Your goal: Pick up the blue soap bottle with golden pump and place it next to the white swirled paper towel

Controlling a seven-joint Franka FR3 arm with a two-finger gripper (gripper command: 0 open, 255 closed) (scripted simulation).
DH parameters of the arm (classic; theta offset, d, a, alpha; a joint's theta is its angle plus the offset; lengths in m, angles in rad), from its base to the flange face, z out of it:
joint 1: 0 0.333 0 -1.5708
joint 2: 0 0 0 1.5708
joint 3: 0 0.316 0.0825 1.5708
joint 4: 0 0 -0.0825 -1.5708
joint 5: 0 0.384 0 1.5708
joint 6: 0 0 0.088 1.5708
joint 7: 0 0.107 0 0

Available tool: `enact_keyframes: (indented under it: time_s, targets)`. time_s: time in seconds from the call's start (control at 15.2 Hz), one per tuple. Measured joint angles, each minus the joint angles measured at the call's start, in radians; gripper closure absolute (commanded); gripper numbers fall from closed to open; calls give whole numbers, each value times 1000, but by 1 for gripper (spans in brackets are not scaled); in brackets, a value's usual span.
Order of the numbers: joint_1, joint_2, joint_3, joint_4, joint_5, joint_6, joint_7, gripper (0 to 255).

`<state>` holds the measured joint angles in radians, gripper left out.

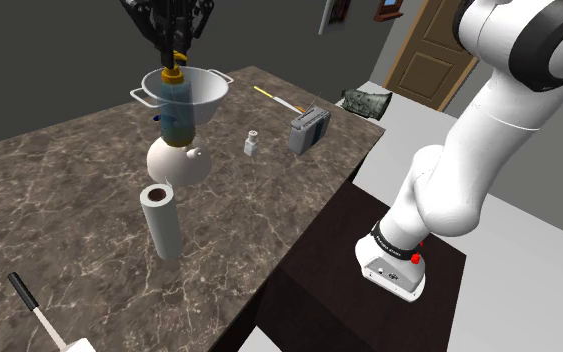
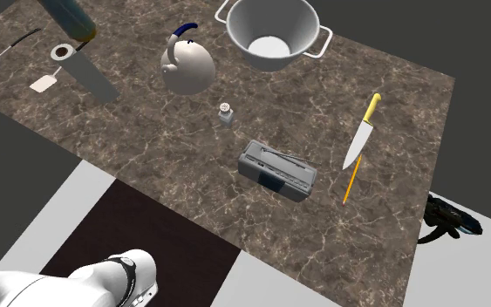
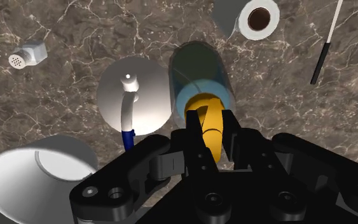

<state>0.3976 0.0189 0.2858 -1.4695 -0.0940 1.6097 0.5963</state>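
The gripper (image 3: pixel 212 127) is clamped on the golden pump (image 3: pixel 209 109) of the blue soap bottle (image 1: pixel 176 105), which hangs in the air beside the white kettle (image 1: pixel 179 162). It looks like the carrying step. Next it wants bringing nearer, just beside the paper towel (image 1: pixel 162 222), and lowering upright onto the bench (image 1: pixel 59 190).

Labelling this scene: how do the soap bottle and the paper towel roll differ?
The bottle is blue with a golden pump; the roll is plain white. The bottle hangs in the claw above the counter; the roll stands on it. Both are upright.
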Motion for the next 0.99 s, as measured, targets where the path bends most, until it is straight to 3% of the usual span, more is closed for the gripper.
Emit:
enact_keyframes:
  time_s: [0.99]
  targets:
    - [-4, -46, -4, -255, 11, 211, 12, 255]
